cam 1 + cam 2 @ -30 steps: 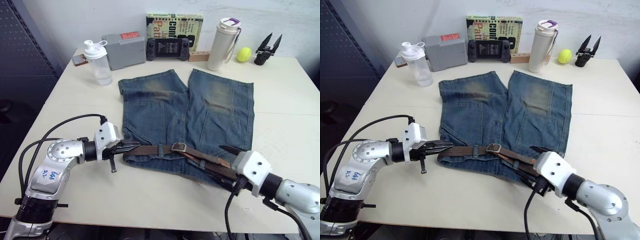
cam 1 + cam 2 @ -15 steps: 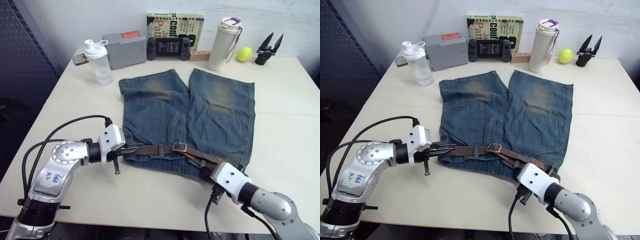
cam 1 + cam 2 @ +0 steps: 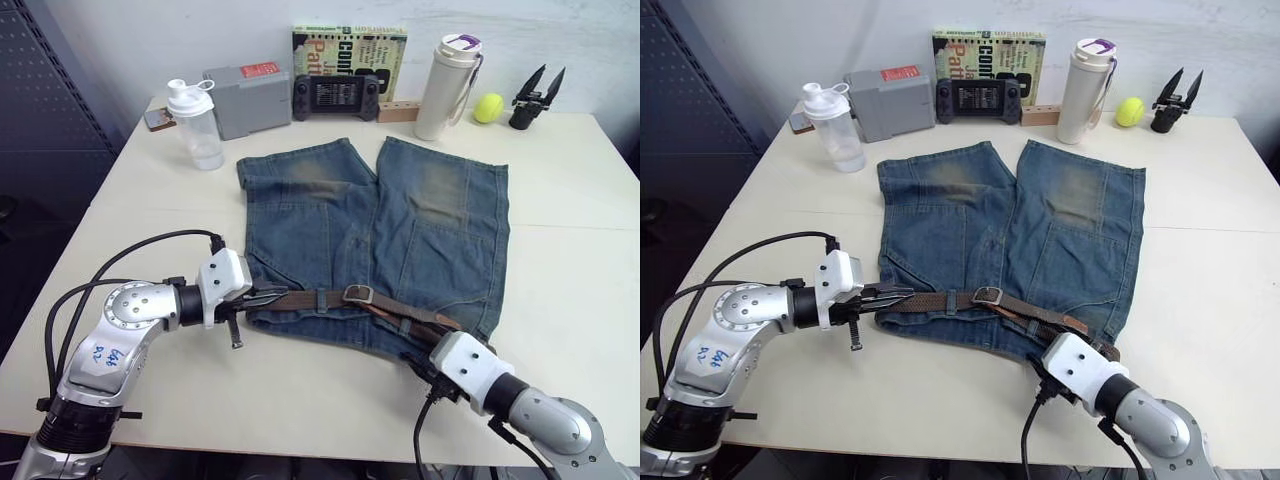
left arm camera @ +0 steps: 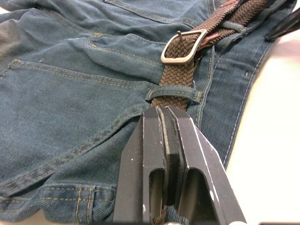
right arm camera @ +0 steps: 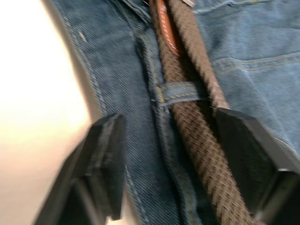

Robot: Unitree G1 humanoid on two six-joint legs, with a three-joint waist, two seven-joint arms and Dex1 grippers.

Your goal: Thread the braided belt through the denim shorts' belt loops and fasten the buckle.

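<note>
On a pale worktop (image 3: 560,250), the denim shorts (image 3: 400,230) are lying flat with the braided belt (image 3: 300,299) running along the waistband through the belt loops (image 4: 174,92), the buckle (image 3: 357,293) sitting mid-waist. The left gripper (image 4: 165,123) is pinching the belt at the waistband's left side with clenched jaws; the right gripper (image 5: 174,140), jaws spread, is straddling the strap. Threading looks nearly complete; the tip is already through the buckle.

Bright, even light with soft shadows; the right wrist view is blurred.
</note>
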